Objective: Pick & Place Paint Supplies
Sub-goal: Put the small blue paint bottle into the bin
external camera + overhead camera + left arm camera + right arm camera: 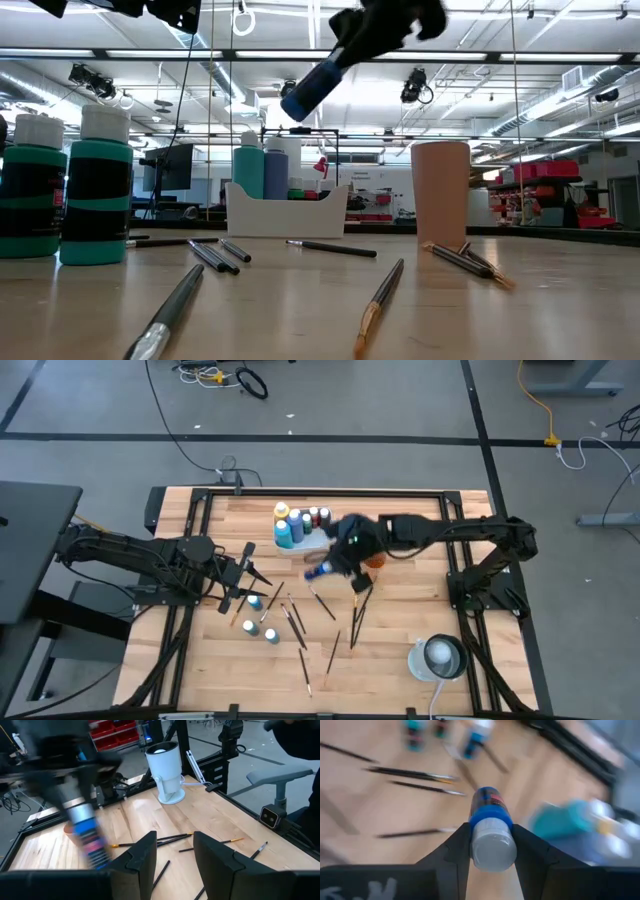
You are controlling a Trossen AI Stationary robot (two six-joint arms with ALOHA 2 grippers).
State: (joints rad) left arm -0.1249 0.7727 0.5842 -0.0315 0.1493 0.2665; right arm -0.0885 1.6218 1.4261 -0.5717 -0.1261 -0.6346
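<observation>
A blue paint bottle (pixel 490 812) with a pale cap hangs in the air, with my right gripper (pixel 491 830) shut on it, above the table's middle (pixel 320 570) beside the white tray (pixel 300 538). The tray holds several bottles (pixel 283 512). Three teal bottles (pixel 253 603) stand on the wood at the left, and thin paintbrushes (pixel 323 603) lie flat around them. My left gripper (pixel 172 855) hovers open at the table's left (pixel 245 575), nothing between its fingers. My right gripper pinches the bottle's capped end (pixel 479 842) between its two fingers, one on each side. The bottle runs on along the fingers, its base pointing away from the gripper. It is lifted clear of the table and slants downward (pixel 310 90).
A small orange-brown cup (pixel 376 560) stands just right of the held bottle. A white pitcher (pixel 437 658) stands near the front right corner. Black frame rails (pixel 470 610) run along the table's edges. Bare wood lies at the table's right middle.
</observation>
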